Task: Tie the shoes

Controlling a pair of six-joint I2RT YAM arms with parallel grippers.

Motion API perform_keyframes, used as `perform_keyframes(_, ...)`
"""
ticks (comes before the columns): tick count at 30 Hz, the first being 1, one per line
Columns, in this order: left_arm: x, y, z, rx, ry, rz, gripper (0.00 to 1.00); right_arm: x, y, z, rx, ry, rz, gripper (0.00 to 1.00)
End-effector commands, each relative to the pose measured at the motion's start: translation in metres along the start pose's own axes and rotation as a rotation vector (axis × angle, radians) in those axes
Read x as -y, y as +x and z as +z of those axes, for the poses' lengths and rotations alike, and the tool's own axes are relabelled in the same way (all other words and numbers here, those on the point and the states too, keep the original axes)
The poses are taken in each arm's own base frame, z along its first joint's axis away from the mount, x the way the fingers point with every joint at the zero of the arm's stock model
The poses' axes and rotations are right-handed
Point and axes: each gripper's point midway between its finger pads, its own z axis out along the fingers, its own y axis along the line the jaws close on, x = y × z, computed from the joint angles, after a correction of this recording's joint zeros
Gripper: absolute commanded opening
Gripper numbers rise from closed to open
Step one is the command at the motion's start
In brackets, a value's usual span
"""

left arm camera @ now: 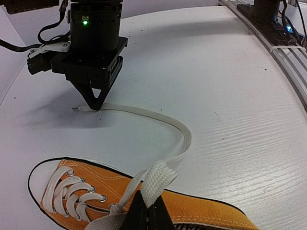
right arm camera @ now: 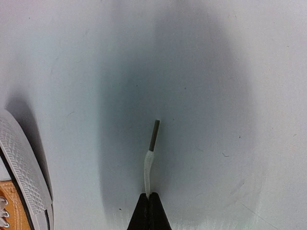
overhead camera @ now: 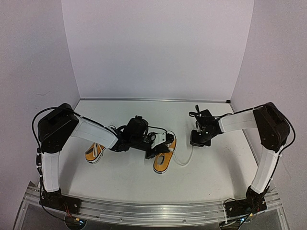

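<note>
White table (overhead camera: 144,184): R hand (overhead camera: 197,143) pinches lace end (right arm camera: 149,165); shoe (overhead camera: 164,157) to L.

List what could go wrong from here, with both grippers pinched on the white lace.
1. The right gripper is shut on the lace close to its aglet, so a firm pull may slip the end free.
2. Nothing pins the shoe. The left gripper only holds lace beside it, so once the slack curve straightens, the shoe could drag across the table.
</note>
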Motion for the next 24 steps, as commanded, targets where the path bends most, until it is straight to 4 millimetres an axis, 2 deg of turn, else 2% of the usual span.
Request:
perform_keyframes(1,0.001,-0.023,-0.017,0.044,-0.022,0.086,0.0,-0.024,-0.017,-0.031,0.003,-0.079,-0.071,0.0)
perform_keyframes(7,0.01,-0.025,-0.022,0.051,-0.051,0.188,0.0,-0.088,-0.063,-0.098,0.123,-0.332,-0.191,0.0)
perform_keyframes(11,0.013,-0.02,-0.022,0.026,-0.066,0.238,0.0,-0.126,-0.078,-0.13,0.149,-0.477,-0.236,0.0)
perform_keyframes(17,0.018,-0.01,-0.017,-0.026,-0.083,0.317,0.0,-0.191,-0.084,-0.16,0.174,-0.624,-0.324,0.0)
perform_keyframes(20,0.023,-0.004,-0.012,-0.059,-0.09,0.367,0.0,-0.232,-0.087,-0.174,0.182,-0.707,-0.366,0.0)
perform_keyframes(24,0.032,0.006,-0.003,-0.116,-0.071,0.418,0.0,-0.285,-0.071,-0.177,0.154,-0.79,-0.432,0.0)
